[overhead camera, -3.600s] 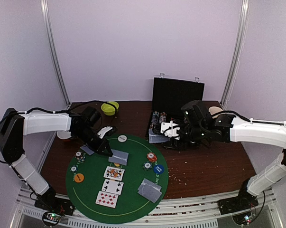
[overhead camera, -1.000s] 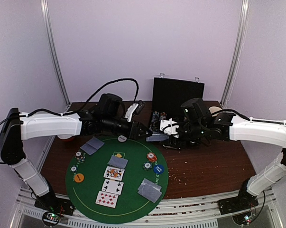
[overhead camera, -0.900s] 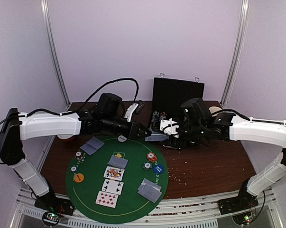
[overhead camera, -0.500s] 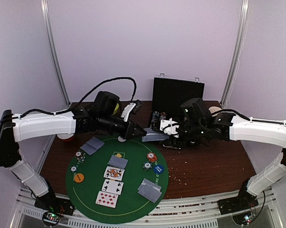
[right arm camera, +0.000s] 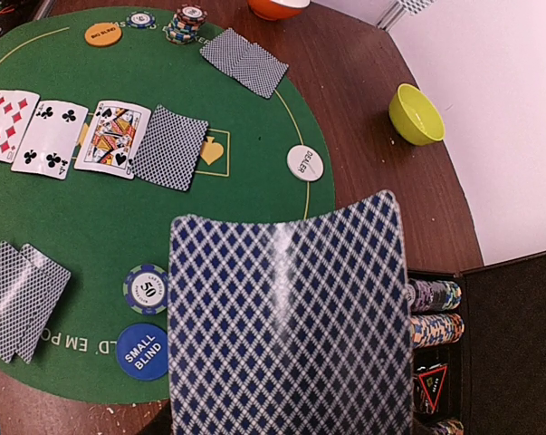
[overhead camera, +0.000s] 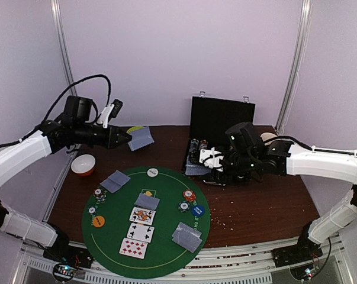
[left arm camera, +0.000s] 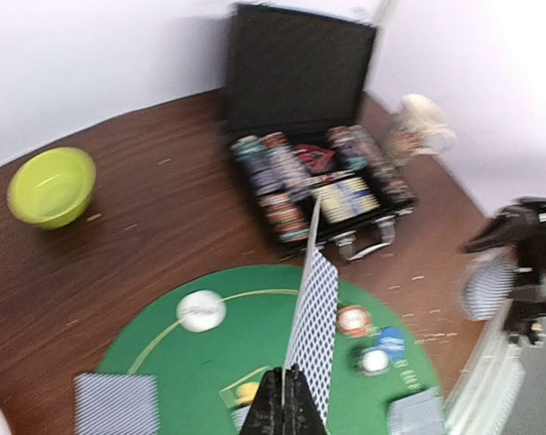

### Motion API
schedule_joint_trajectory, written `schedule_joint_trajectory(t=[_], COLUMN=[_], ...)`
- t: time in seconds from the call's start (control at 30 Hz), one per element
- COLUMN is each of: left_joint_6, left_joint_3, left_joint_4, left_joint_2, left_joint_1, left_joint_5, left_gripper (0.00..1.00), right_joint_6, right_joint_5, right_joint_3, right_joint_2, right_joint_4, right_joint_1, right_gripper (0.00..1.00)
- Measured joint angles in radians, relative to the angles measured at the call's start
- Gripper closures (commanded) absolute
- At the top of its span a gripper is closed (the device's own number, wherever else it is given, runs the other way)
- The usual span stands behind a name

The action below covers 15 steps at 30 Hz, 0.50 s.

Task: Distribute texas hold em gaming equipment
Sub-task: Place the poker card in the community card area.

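Above the worktop (overhead camera: 255,207), at upper left of the top view, the left hand (overhead camera: 126,139) pinches one grey-blue-backed card (overhead camera: 141,138) in mid-air, hiding most of the lime-green bowl (left arm camera: 51,186). At centre right, the right hand (overhead camera: 209,166) grips a card stack (overhead camera: 196,170) just before the open black case (overhead camera: 221,120). Chips (overhead camera: 189,195), button discs (overhead camera: 153,172) and dealt cards (overhead camera: 141,225) lie on the green mat (overhead camera: 166,248).

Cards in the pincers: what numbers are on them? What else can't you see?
Left card, in the left pincer: edge-on in left wrist view, back only from above; face hidden.
Right card, in the right pincer: right wrist view shows only its back, covering the fingers; one card or several, unclear.
Case chips: blurred in left wrist view.
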Motion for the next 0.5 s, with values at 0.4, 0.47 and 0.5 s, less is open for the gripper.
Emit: schedule_joint_trajectory(t=[0.4, 0.47, 0.5], left_joint_6=[0.274, 0.309, 0.325], left_joint_3=[0.008, 0.029, 0.043], left_joint_4=[-0.183, -0.197, -0.198], left_joint_2=[0.405, 0.468, 0.498], left_joint_1=[0.038, 0.038, 0.038], left_joint_5=[-0.065, -0.034, -0.016], left_gripper=[1.00, 1.00, 1.00], right_joint_6=[0.000, 0.000, 0.000], right_joint_5=[0.000, 0.000, 0.000], right_joint_3=[0.000, 0.000, 0.000], right_joint_2=[0.000, 0.000, 0.000], right_joint_4=[-0.003, -0.003, -0.003], right_joint_1=[0.000, 0.000, 0.000], right_gripper=[0.52, 0.52, 0.52])
